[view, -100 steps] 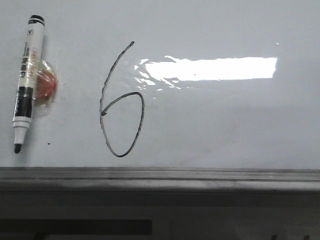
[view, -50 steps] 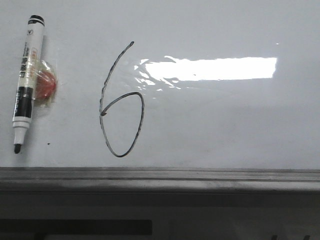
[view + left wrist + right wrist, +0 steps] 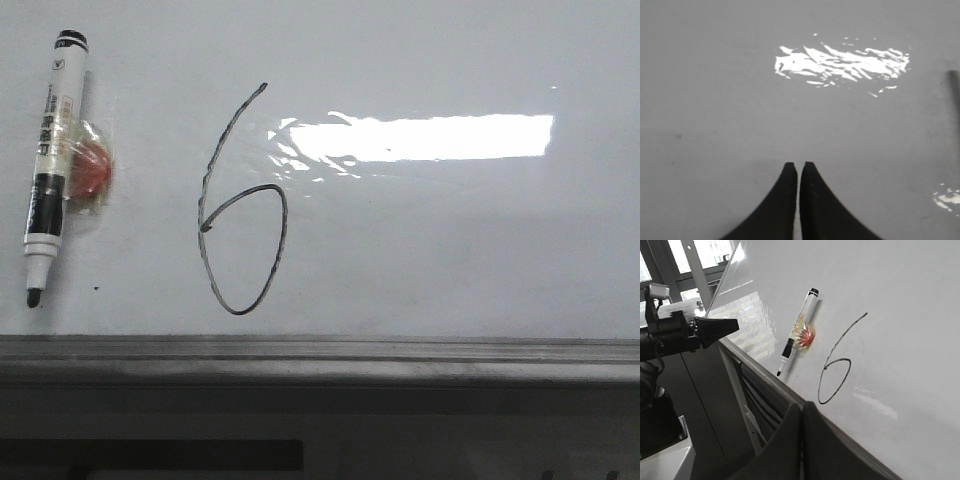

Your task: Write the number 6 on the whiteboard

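Already, the writing looks done; landmark throughout is the number 6 (image 3: 240, 205).

Marker (image 3: 50, 160): well to the left of the 6, uncapped, tip down, stuck to the whiteboard (image 3: 450, 260) by a red holder (image 3: 92, 172). Judged light, stiff and smooth; the mid-barrel above the holder looks the best place to grip.

Number 6: thin black line, tall and slanted, loop closed, just above the grey edge rail (image 3: 320, 350). Wet ink would probably smear if touched.

Reflection (image 3: 420, 137): bright bar just right of the 6's stem.

Left gripper (image 3: 798, 167): fingers pressed together, empty, facing bare board.

Right gripper (image 3: 801, 407): fingers together, holding nothing, away from the board below the 6.
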`<state>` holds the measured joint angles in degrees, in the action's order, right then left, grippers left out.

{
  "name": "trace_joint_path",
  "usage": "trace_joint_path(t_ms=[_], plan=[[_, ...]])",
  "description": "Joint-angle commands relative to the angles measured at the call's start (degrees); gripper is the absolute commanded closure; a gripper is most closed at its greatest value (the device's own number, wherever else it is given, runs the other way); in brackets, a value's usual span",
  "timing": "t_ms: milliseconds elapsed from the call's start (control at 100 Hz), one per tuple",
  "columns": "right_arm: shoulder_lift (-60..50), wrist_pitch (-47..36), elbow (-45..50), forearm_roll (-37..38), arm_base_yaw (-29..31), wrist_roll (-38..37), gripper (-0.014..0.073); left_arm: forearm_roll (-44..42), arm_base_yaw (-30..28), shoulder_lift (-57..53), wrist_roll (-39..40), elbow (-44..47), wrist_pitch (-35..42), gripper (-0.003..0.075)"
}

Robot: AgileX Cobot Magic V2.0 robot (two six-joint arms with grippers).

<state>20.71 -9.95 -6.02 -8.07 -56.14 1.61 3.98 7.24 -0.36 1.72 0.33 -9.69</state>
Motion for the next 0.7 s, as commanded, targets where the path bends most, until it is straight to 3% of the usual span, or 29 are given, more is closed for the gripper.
trace_joint_path(t_ms=[0,240,690], plan=[[0.2,-4.8,-1.5,0.7,0.2,0.5,0.0657,-0.1,-2.1,-1.8,0.4,2.5,1.2,0.0739],[0.2,-4.8,-1.5,0.7,0.2,0.5,0.0657,-1.6,-7.1,-1.8,0.4,2.5,-6.8,0.0739],[0.2,-4.8,-1.5,0.7,0.2,0.5,0.0657,-1.3,-7.1,-1.8,0.5,2.5,-6.9,0.0739]])
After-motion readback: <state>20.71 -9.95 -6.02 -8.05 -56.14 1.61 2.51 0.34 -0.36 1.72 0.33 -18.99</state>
